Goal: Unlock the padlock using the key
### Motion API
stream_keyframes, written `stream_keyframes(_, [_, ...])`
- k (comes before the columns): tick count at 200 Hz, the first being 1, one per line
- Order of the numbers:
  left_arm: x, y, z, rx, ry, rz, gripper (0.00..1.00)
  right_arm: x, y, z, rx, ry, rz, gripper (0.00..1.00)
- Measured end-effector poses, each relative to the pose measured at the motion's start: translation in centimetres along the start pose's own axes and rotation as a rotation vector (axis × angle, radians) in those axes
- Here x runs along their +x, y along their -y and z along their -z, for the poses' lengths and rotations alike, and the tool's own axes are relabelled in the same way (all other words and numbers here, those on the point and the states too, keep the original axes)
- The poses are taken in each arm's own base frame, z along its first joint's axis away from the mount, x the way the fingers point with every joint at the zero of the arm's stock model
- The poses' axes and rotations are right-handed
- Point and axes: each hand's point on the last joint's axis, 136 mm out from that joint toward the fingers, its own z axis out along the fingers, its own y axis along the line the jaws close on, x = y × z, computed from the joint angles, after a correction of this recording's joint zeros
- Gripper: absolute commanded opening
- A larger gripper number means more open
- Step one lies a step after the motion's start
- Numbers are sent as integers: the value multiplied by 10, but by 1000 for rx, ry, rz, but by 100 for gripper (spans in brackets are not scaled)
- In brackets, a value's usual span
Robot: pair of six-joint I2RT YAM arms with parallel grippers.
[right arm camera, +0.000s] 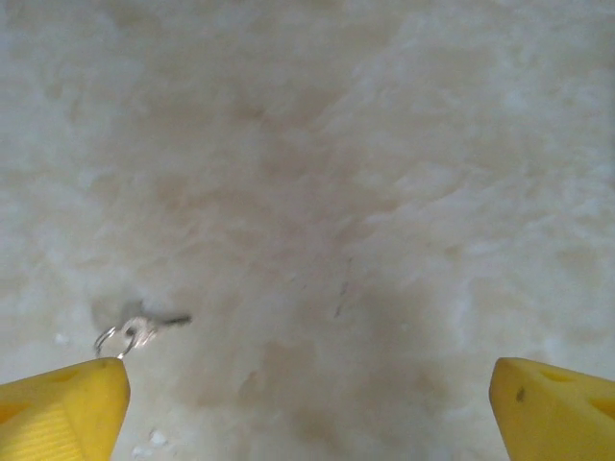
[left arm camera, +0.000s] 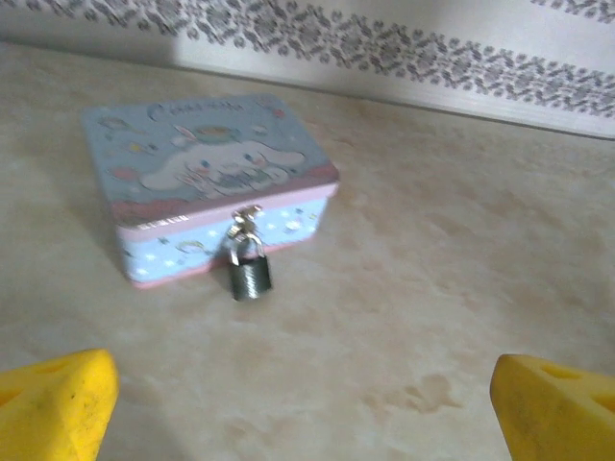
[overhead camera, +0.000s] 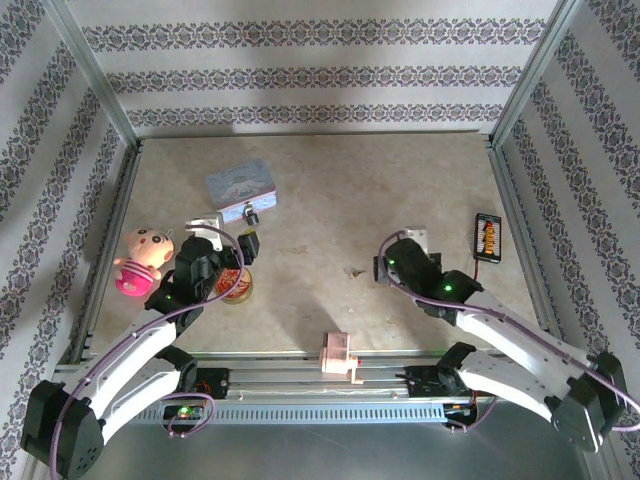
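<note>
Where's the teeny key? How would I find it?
Look at the beige table, just left of the right arm's yellow fingers. The key lies flat there, alone: a thin grey sliver on a little wire ring, far from the tin.

The pale, mottled table carries a light blue tin at its far left, and a small padlock hangs from the tin's clasp with its body down against the tabletop. A key on a little ring lies flat near the middle, well apart from the tin. A pink doll stands at the left edge with a round can near it, a black gadget lies at the right edge, and a pink block sits at the near edge.
</note>
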Motion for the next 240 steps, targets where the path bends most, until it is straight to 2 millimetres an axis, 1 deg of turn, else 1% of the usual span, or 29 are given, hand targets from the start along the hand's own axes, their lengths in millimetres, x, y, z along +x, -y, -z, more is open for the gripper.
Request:
stream_keyframes(9, [3,3,0,9,-11,23,99,5,-11,-1,-8,-29,28,92])
stream_keyframes(19, [6,5,1,12,-20,50,99,7,-21,-3,-13,-54,49,89])
stream_keyframes(34, [11,2,1,-4,-41,91,99,11,-33,-8,-20,-95,76,85])
stream_keyframes(68, [27,-9,3,-62,-96,146,99,28,-55,-29,-27,-218,134,68])
stream_keyframes(84, [29,-11,4,-73,-105,166,99,39,-62,-39,-26,-281,169,61])
stream_keyframes(111, [27,-12,9,-71,-93,194,99,53,-74,-51,-31,-362,220,59])
stream_keyframes(137, [27,-13,12,-69,-80,204,99,58,-89,-60,-48,-404,271,58])
stream_keyframes(181, [25,-14,13,-71,-70,210,99,61,-104,-78,-40,-453,330,52])
stream_keyframes(201, [26,-15,13,-72,-71,209,99,62,-109,-86,-34,-468,354,46])
stream_keyframes(225, [26,-15,13,-76,-70,209,99,63,-112,-93,-19,-482,379,39])
stream_keyframes(240, [27,-17,13,-81,-71,208,99,63,-112,-97,-8,-488,394,38])
